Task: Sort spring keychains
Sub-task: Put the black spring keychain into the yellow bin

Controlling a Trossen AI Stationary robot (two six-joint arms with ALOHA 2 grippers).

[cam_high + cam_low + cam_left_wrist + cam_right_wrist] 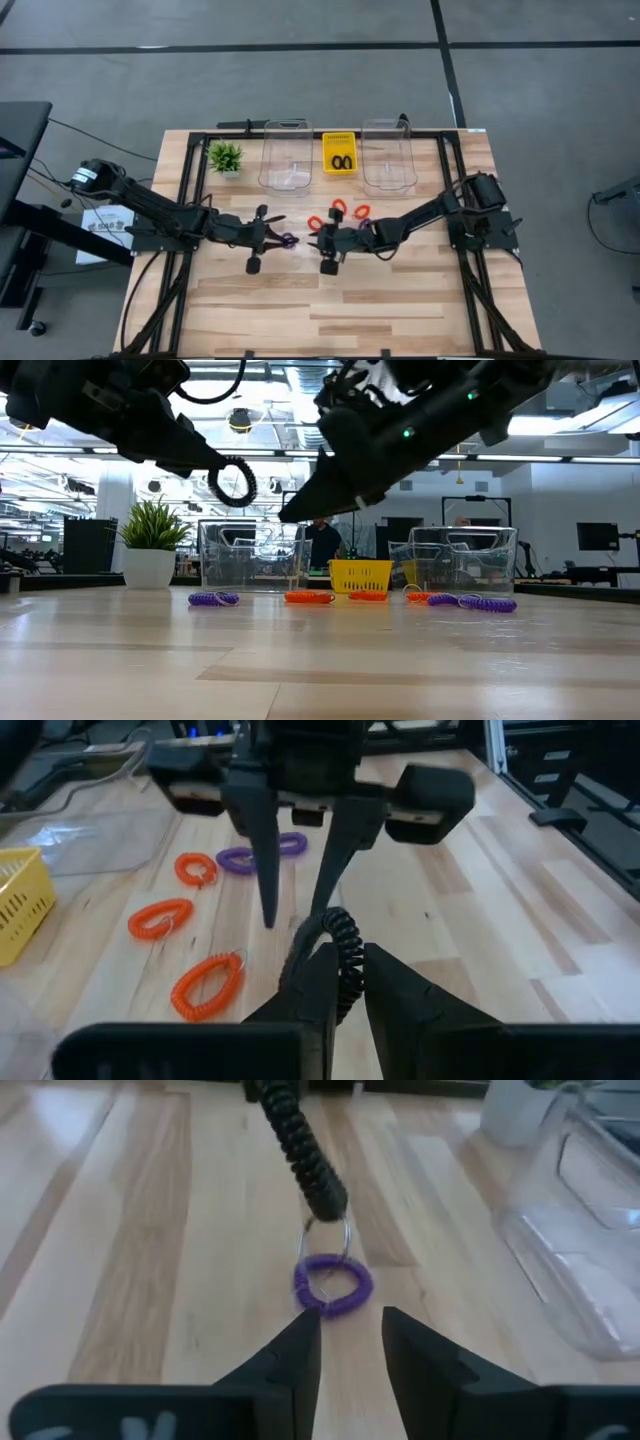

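My left gripper [345, 958] is shut on a black spring keychain [232, 480] and holds it above the table's middle. My right gripper [350, 1328] faces it from the right, open, with its fingertips [268, 915] just short of the black coil [300, 1140]. A purple keychain [333, 1285] lies flat on the wood below and between the two grippers [288, 240]. Three red keychains [207, 985] and two more purple ones [475, 601] lie on the table toward the bins. Two black keychains sit in the yellow basket [338, 155]. My left gripper pinches one end of the black keychain's loop [338, 970] between its two fingers. The fingers come from the table's left, slanting slightly down. The rest of the loop sticks out past the fingertips, clear of the table, and its metal ring [325, 1240] dangles from its far end.
Two clear bins [285, 155] [388, 155] stand at the far edge on either side of the yellow basket. A small green plant [225, 157] stands at the far left. Bare wood stretches across the near half of the table [330, 310].
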